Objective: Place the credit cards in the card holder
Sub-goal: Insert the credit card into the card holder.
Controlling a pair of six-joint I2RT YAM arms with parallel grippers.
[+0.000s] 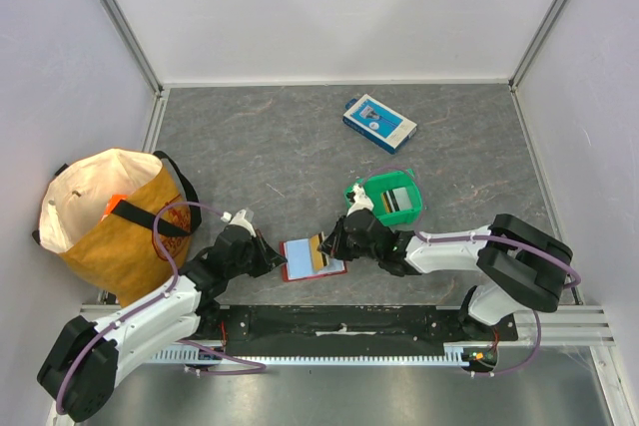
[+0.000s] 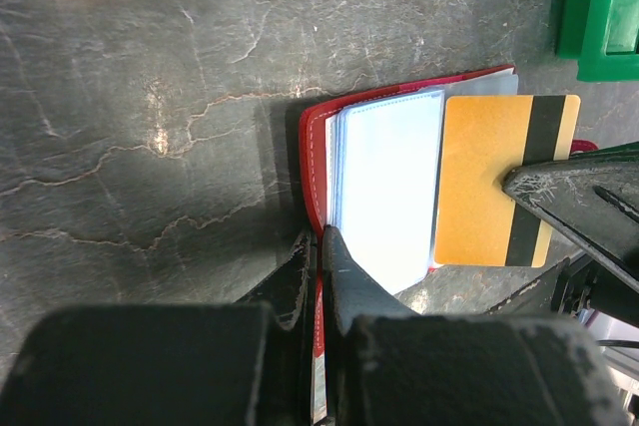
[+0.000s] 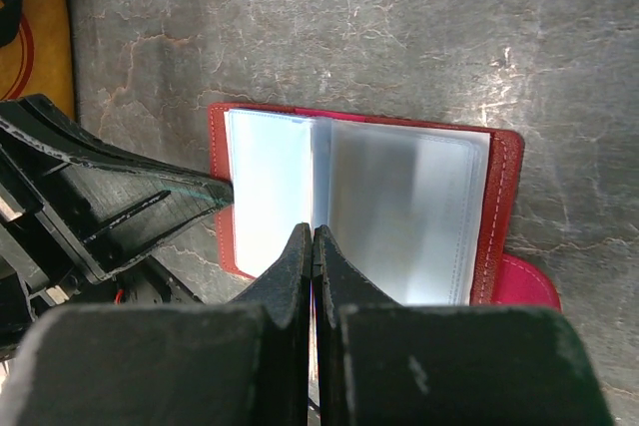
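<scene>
**Both grippers pinch tight at the red card holder**

Top view: the open card holder [image 1: 300,259] lies low in the middle, between the left gripper [image 1: 268,254] and the right gripper [image 1: 327,243]. Up and right, a green bin [image 1: 356,193] holds more cards [image 1: 397,200].

Left wrist view: the left gripper pinches the holder's red edge. Only here the yellow card [image 2: 489,182] shows flat.

Right wrist view: the right gripper squeezes that card, seen edge-on.

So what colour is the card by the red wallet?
Tan-yellow card with a black stripe; clearest in left wrist view.
</scene>
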